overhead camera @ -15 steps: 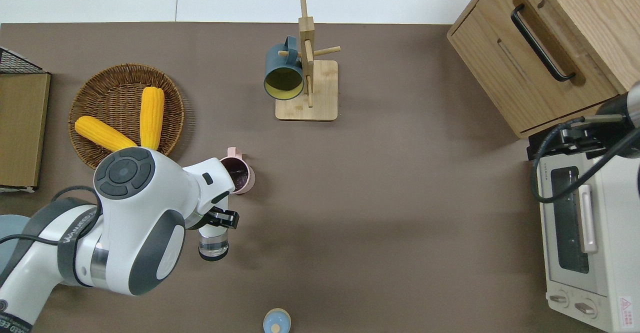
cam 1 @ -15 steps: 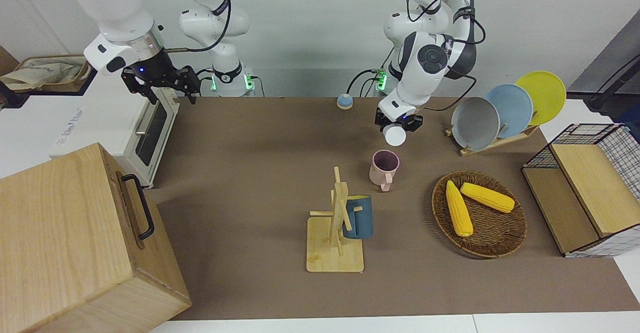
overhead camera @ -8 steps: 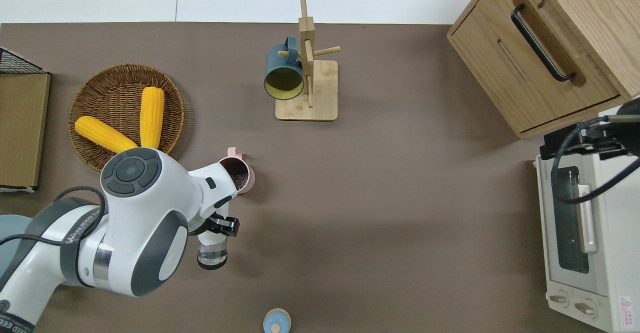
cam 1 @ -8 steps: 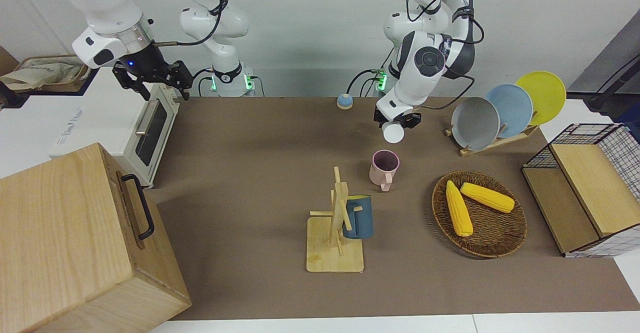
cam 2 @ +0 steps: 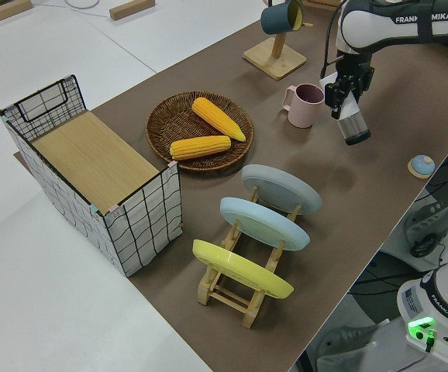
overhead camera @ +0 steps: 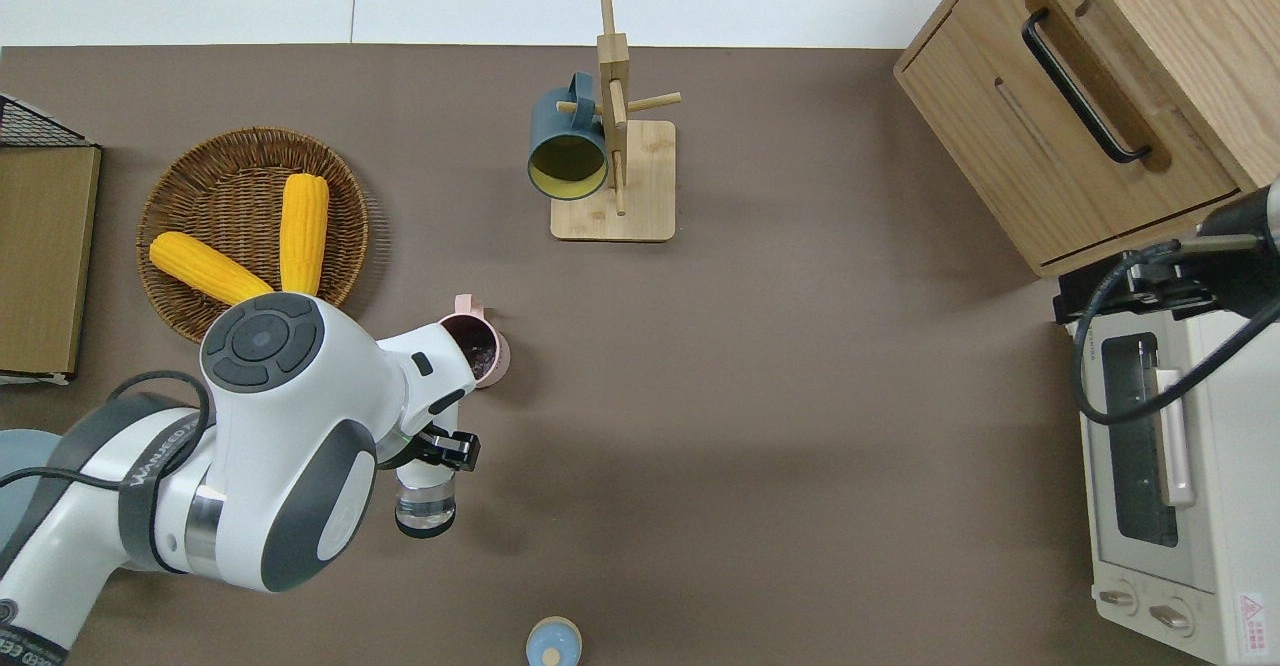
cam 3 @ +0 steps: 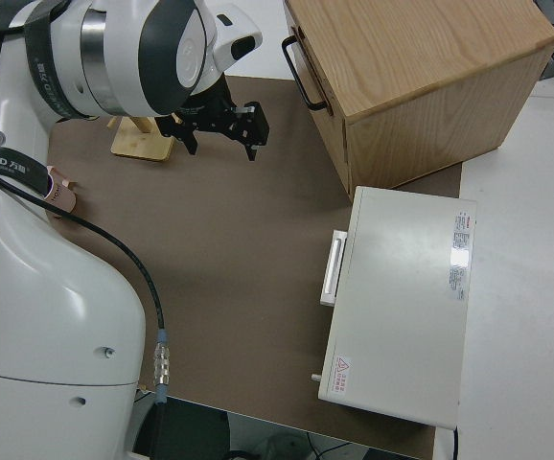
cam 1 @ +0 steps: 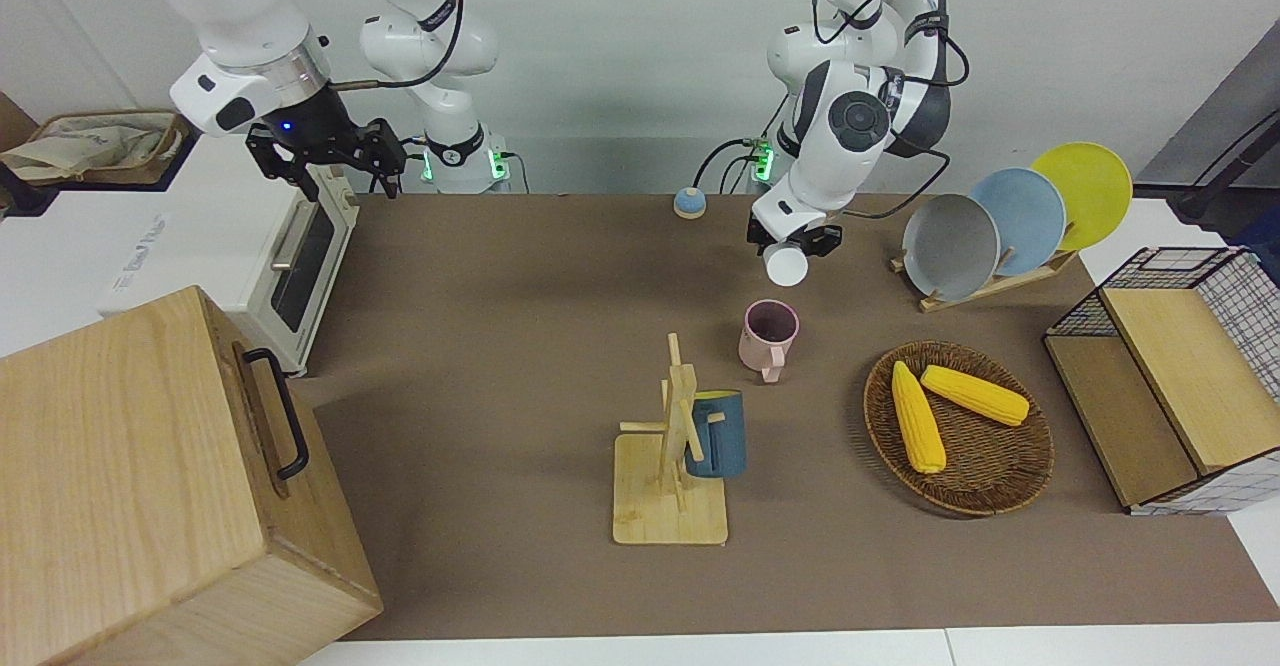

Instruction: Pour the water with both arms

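Observation:
My left gripper (cam 1: pixel 796 244) (overhead camera: pixel 441 449) (cam 2: pixel 346 91) is shut on a clear bottle (cam 1: pixel 787 265) (overhead camera: pixel 425 502) (cam 2: pixel 353 129), which hangs below the fingers over the brown mat. The bottle is just on the robots' side of an upright pink mug (cam 1: pixel 769 332) (overhead camera: pixel 481 347) (cam 2: pixel 304 105), apart from it. A small blue cap (cam 1: pixel 688 203) (overhead camera: pixel 553 643) lies on the mat close to the robots. My right gripper (cam 1: pixel 326 162) (overhead camera: pixel 1125 284) (cam 3: pixel 221 139) hangs open and empty over the mat beside the toaster oven (cam 1: pixel 292 256) (overhead camera: pixel 1160 466).
A wooden cabinet (cam 1: pixel 150 476) stands beside the oven, farther from the robots. Mid-table is a mug tree (cam 1: pixel 678 446) with a blue mug (cam 1: pixel 718 434). Toward the left arm's end are a wicker basket (cam 1: pixel 1000 496) holding two corn cobs, a plate rack (cam 1: pixel 985 291) and a wire crate (cam 1: pixel 1240 286).
The left gripper has drawn the bottle slightly toward the robots, away from the mug. The right gripper moved slightly toward the oven, then back to about where it was.

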Controlling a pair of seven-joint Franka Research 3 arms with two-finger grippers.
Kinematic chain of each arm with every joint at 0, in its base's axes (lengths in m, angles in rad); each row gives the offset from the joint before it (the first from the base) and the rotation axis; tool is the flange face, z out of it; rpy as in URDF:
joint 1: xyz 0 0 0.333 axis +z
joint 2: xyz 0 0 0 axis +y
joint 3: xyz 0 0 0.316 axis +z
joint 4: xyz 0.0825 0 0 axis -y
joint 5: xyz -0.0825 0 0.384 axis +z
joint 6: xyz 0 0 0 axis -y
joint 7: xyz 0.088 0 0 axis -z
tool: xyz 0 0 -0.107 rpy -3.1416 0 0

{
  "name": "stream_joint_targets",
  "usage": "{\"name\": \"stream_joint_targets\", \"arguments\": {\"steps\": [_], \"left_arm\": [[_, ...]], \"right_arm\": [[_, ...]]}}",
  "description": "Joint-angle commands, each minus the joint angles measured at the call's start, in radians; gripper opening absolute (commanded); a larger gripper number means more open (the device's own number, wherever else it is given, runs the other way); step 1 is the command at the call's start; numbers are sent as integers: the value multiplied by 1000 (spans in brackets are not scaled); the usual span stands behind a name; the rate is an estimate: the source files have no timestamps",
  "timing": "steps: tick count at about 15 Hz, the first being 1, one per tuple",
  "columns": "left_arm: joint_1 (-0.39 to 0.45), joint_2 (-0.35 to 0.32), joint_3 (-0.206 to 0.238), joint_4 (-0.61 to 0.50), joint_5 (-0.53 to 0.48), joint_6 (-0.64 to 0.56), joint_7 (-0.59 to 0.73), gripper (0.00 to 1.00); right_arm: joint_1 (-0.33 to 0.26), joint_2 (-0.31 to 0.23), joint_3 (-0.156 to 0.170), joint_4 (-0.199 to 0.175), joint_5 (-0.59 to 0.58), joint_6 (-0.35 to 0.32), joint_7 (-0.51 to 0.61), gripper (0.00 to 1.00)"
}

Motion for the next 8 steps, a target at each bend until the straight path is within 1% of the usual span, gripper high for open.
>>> {"name": "stream_joint_targets", "arguments": {"steps": [1, 8], "left_arm": [[-6, 8, 2, 44, 23, -52, -23, 0], [-4, 21, 2, 67, 30, -73, -24, 0]], "right_arm": [[-8, -19, 2, -23, 15, 12, -20, 992], [-8, -19, 2, -23, 15, 12, -20, 992]]}}
